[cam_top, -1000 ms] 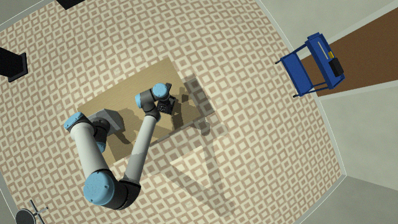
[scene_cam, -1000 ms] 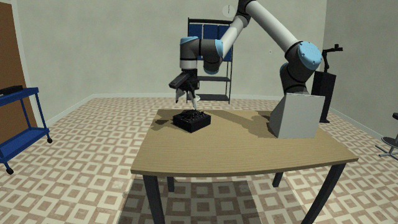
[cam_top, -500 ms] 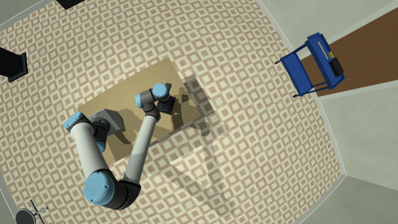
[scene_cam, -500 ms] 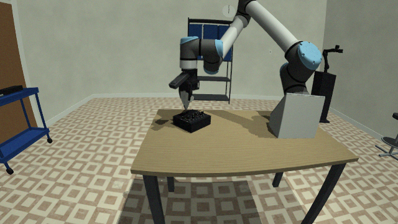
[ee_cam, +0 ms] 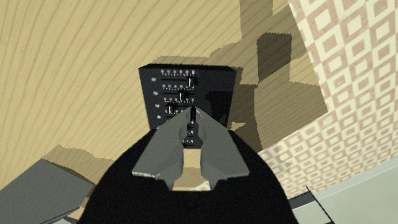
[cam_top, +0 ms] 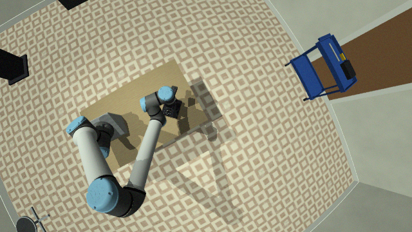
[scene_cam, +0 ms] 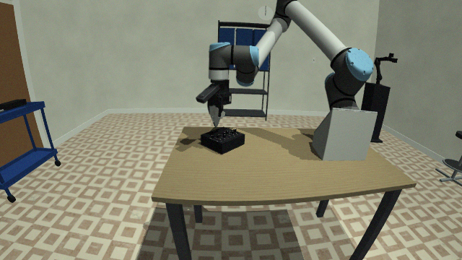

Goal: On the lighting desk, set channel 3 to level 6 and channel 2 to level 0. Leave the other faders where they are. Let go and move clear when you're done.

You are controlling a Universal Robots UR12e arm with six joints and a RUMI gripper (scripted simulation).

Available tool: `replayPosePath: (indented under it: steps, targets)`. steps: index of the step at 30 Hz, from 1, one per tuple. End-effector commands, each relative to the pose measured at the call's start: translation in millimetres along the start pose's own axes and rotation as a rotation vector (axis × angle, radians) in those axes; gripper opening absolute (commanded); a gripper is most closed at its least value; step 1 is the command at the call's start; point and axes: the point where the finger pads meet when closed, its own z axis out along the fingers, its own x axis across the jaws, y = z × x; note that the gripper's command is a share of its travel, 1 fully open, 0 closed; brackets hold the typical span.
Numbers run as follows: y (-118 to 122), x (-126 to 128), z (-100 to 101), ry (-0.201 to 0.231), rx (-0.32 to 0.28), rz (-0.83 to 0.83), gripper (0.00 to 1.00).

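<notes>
The lighting desk (scene_cam: 222, 140) (cam_top: 170, 110) (ee_cam: 170, 87) is a small black box with several rows of slide faders, on the far left part of the wooden table (scene_cam: 271, 173) (cam_top: 106, 106) (ee_cam: 75, 75). In the wrist view, three fader knobs show at different places along their rows; the nearer rows are hidden behind my fingers. My gripper (scene_cam: 216, 122) (ee_cam: 193, 108) is shut with nothing between its fingers. It points straight down, its tips just above the desk's back edge.
The arm's grey pedestal (scene_cam: 343, 133) (cam_top: 112, 124) stands on the table's right side. A blue cart (scene_cam: 22, 144) (cam_top: 325, 67) is by the left wall. A dark shelf (scene_cam: 245, 90) and a black stand (scene_cam: 375, 101) are at the back.
</notes>
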Motion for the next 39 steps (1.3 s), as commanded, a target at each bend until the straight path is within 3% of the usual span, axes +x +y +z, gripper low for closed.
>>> replayPosePath:
  steps: [1,39]
  targets:
    - [0.1,-1.9,1.9,-0.003,-0.001,-0.001,0.0]
    - [0.2,-1.8,14.8,-0.003,0.0,-0.002,0.0]
